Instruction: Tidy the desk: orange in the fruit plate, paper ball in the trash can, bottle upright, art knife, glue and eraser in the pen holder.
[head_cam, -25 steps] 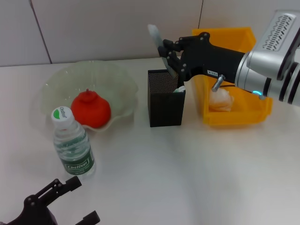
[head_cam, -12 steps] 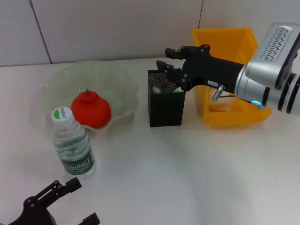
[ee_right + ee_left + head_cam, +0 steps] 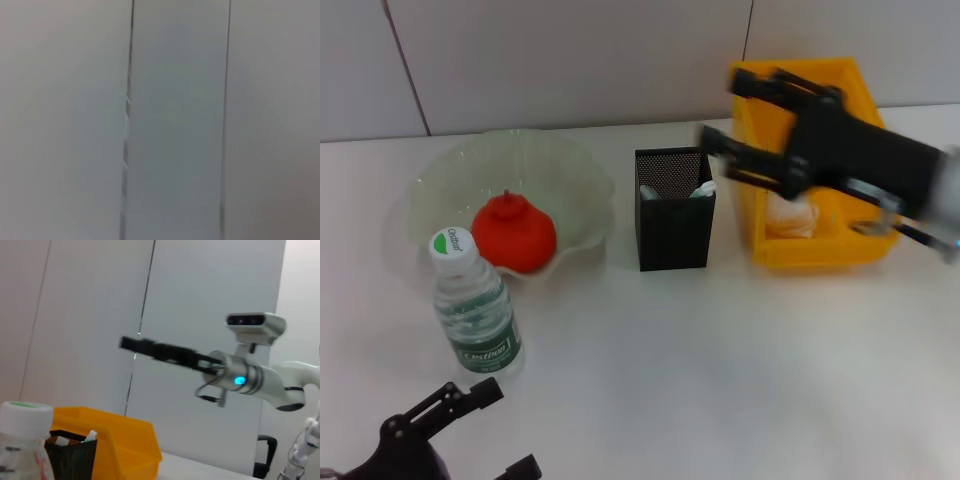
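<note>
We judge the pen holder (image 3: pixel 674 222) loaded and the task near complete. Our right gripper (image 3: pixel 738 125), spread wide and empty, hangs over the yellow trash can (image 3: pixel 847 250); next, park it. Left gripper (image 3: pixel 460 440): low, open.

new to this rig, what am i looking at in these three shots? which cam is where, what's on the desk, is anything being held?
It is a two-armed robot with a gripper on each arm. The wide shot comes from a camera on its head, looking down at the desk. The other two come from cameras on its wrists.

In the head view, the right gripper is open and holds nothing; it hangs above the yellow bin, beside the black pen holder. The left gripper sits parked at the near edge of the desk, open too.

On the desk: an orange in a clear fruit plate, a water bottle standing upright, the pen holder with small items poking out, and a paper ball in the bin.

The left wrist view looks across at the right arm. The right wrist view shows only wall.
</note>
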